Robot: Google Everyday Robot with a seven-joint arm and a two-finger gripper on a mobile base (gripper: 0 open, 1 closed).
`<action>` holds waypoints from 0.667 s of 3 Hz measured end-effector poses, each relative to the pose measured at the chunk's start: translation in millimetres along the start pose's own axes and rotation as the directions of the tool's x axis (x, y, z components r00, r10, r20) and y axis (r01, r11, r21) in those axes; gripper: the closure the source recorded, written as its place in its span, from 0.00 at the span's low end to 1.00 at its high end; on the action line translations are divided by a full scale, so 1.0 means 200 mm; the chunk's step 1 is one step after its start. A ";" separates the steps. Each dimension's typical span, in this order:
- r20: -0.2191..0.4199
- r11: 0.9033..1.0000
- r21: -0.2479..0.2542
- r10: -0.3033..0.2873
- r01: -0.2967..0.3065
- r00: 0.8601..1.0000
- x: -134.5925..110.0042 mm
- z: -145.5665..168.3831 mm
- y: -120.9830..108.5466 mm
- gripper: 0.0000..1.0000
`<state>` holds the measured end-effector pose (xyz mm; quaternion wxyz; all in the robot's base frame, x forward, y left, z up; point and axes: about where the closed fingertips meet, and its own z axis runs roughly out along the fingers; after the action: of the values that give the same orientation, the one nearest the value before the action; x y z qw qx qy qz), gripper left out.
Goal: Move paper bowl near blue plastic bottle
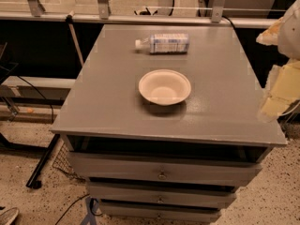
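The paper bowl [164, 86] sits upright and empty on the grey cabinet top [105, 104]; everything else is placed from it. The blue plastic bottle [164, 43] lies on its side behind the bowl, toward the far edge, white cap pointing left; a clear strip of grey shows between the 2, so they are apart, not touching. The gripper [280, 86] hangs to the right of the bowl, out past the cabinet's right edge and well apart from it; it shows only as pale, yellowish shapes, and I cannot tell whether it is spread or pressed together; it holds nothing that can be seen. Below the bowl, 3 drawers [161, 175] front the cabinet.

By my reading, the task is at its 1st step: the reach has not begun and the bowl is untouched. The next move calls for bringing the gripper leftward over the bowl, lowering onto the near or right rim, and pinching that thin wall; then a short carry or slide straight back, stopping before the bottle, which looks likely to roll if nudged.
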<state>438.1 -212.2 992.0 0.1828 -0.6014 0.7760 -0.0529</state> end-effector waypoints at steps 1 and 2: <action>0.000 1.000 0.000 0.000 0.000 1.000 0.00 0.00 0.00 0.00; 0.078 0.993 -0.036 -0.109 0.112 0.991 -0.08 0.08 0.00 0.00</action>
<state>447.0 -194.9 980.8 0.1969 -0.6484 0.7350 -0.0247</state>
